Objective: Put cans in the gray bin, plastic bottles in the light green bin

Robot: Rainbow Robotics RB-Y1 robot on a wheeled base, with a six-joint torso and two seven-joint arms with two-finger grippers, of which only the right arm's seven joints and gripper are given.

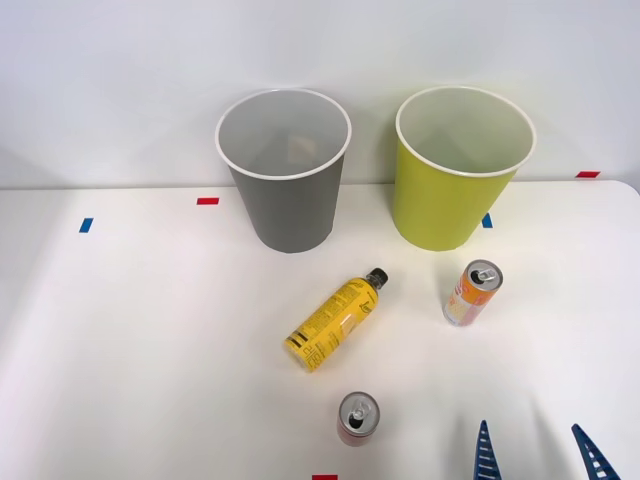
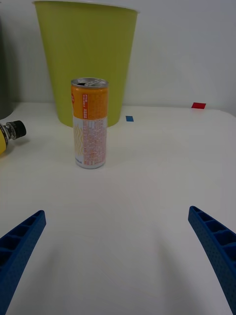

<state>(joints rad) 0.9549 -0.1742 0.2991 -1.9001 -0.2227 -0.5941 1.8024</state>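
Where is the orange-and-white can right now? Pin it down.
In the front view the orange-and-white can stands upright on the table's right side, just in front of the light green bin and right of the lying yellow bottle.

We see two bins standing side by side at the back of the table (image 1: pixel 120 330), the gray bin (image 1: pixel 285 175) on the left and the light green bin (image 1: pixel 460 175) on the right. Before the gap between them a bottle (image 1: pixel 333 322) lies on its side, cap toward the bins, and to its right, just before the light green bin, one can (image 1: pixel 471 293) stands upright. A second can (image 1: pixel 357 418) stands nearer us, before the bottle, with the open right gripper (image 1: pixel 540 452) to its right at the near edge.
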